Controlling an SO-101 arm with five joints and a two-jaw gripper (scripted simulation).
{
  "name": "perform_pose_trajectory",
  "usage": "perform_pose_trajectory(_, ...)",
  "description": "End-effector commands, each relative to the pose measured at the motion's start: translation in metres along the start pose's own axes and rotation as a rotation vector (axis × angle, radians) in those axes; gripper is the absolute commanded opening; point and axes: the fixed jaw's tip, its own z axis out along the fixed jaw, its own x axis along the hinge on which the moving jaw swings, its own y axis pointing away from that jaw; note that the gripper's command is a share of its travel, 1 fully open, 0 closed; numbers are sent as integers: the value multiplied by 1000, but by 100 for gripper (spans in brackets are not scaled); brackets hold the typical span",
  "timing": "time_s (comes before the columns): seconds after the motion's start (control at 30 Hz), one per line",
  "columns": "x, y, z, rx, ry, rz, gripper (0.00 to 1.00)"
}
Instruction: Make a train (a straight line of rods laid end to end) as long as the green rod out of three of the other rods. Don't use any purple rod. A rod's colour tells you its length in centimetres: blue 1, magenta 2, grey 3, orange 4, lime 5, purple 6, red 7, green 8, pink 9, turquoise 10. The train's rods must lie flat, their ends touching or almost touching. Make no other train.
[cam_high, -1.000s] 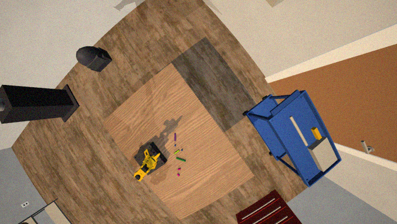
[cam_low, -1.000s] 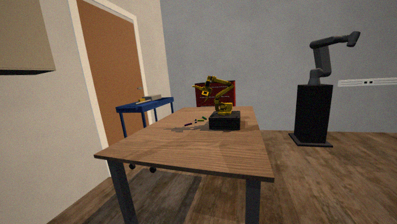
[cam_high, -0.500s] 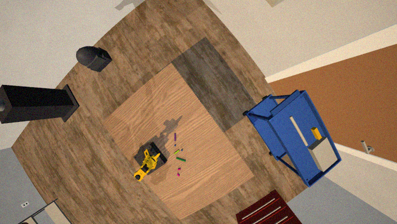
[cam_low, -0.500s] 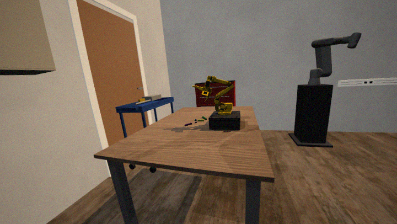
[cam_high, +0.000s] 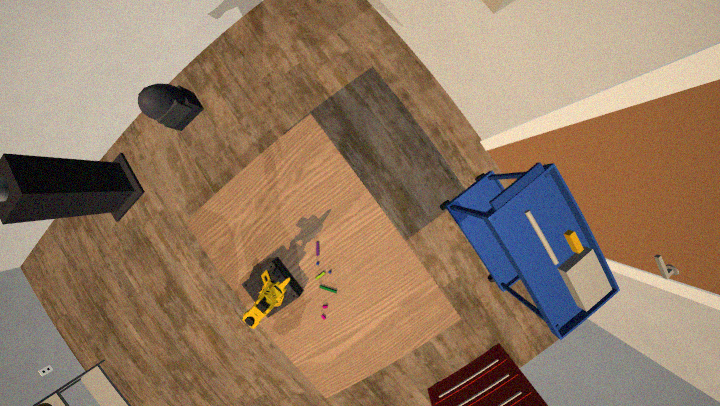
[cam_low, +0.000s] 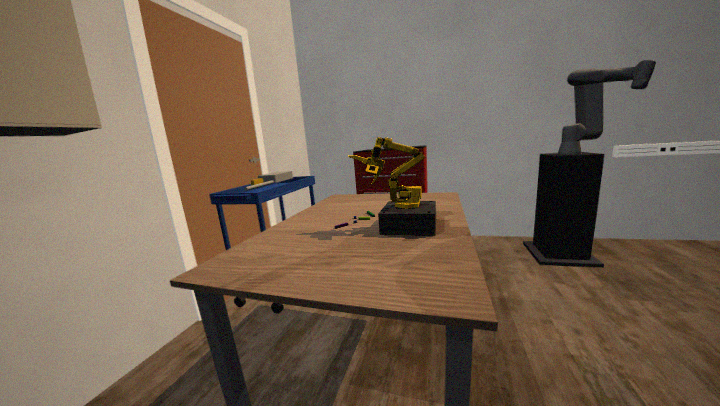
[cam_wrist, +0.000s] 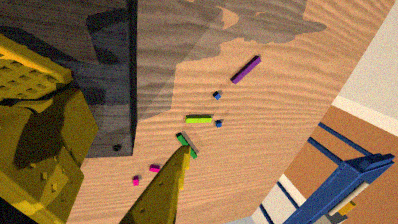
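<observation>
The gripper (cam_low: 364, 162) hangs high above the table (cam_low: 312, 272), jaws spread wide and empty (nothing gripped), while the green rod (cam_high: 327, 288) lies flat beside 2 magenta rods (cam_high: 324, 311).

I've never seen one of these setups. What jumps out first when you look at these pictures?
A small yellow arm stands on a dark block on a wooden table, its jaws open and empty, raised above the table. Beside the block lies a scatter of little coloured rods: a purple one, a lime one, a green one, two blue bits and two magenta ones. Off to the side stands a bright blue cart.
</observation>
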Motion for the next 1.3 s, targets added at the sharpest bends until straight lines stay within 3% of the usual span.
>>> perform_pose_trajectory(0.0,1,4,2,-20,2,-2,100)
perform_pose_trajectory(0.87,2,4,2,-20,4,7,100)
perform_pose_trajectory(1.27,20,5,1,-18,49,159,100)
